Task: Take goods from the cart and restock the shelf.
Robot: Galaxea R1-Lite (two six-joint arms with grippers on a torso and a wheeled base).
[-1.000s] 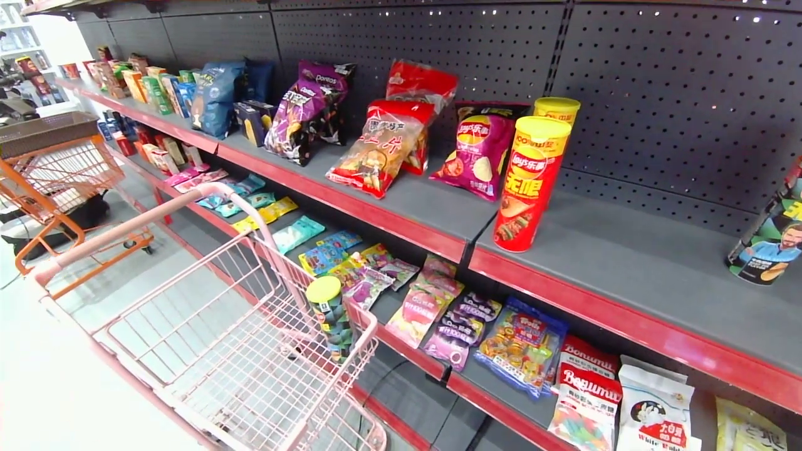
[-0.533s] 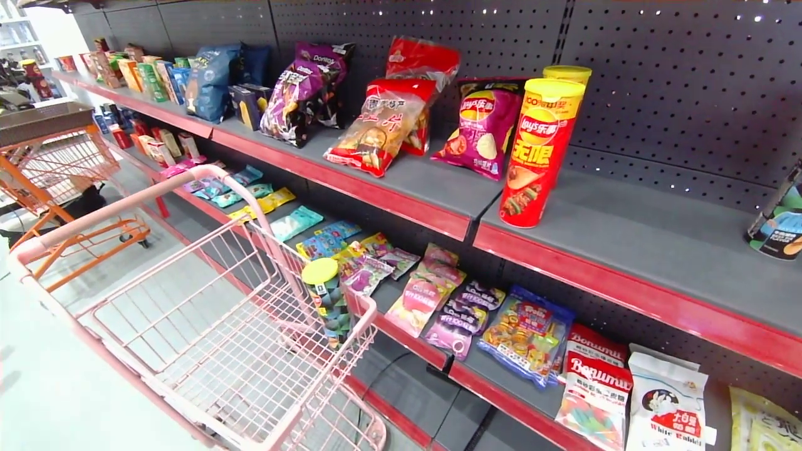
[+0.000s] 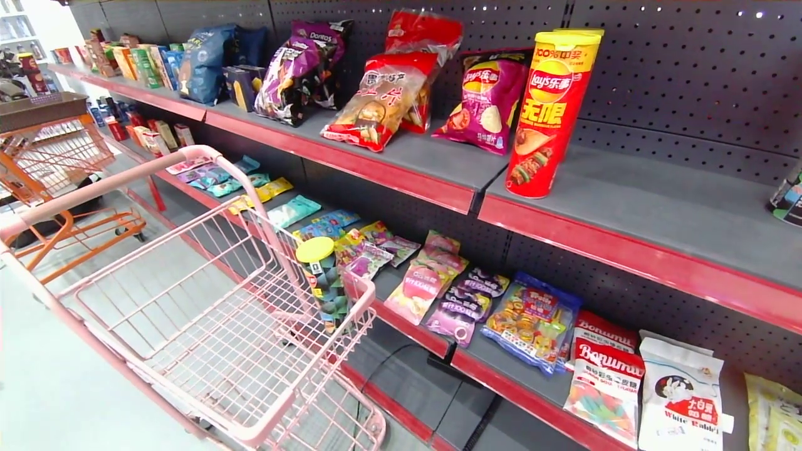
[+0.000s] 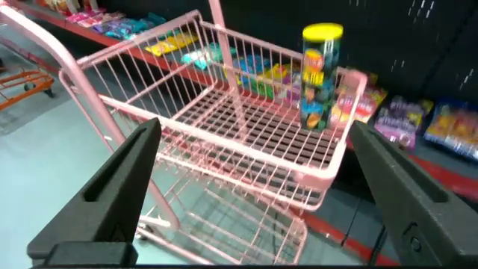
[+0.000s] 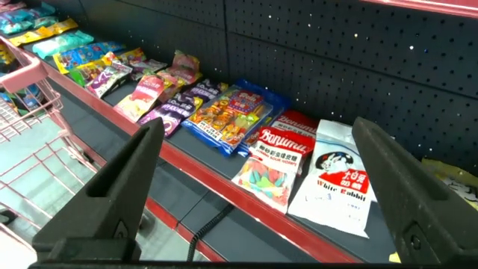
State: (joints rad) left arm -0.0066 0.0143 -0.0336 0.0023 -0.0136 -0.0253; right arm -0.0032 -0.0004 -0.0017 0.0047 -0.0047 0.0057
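Cart (image 3: 94,191) holds one upright yellow-lidded can (image 3: 322,282) (far corner); left gripper (image 4: 255,127) and right gripper (image 5: 258,123) hang released.

Head looks down; left wrist faces cart (image 4: 224,146), right wrist shelf (image 5: 202,175).

A dark perforated back panel (image 3: 689,75) takes the head view from 11 to 3 o'clock. Small bright spots of light (image 3: 749,14) sit on it near 1 o'clock. The shelf (image 3: 658,207) in front of it has grey boards, each with a red front edge (image 3: 626,250), and runs from 10 o'clock down to 4 o'clock. The floor (image 3: 56,388) at 8 o'clock is pale grey and smooth. An orange trolley (image 3: 62,150) stands on it at 9 o'clock. At 10 o'clock the room is bright, with a white rack (image 3: 15,28) far behind.
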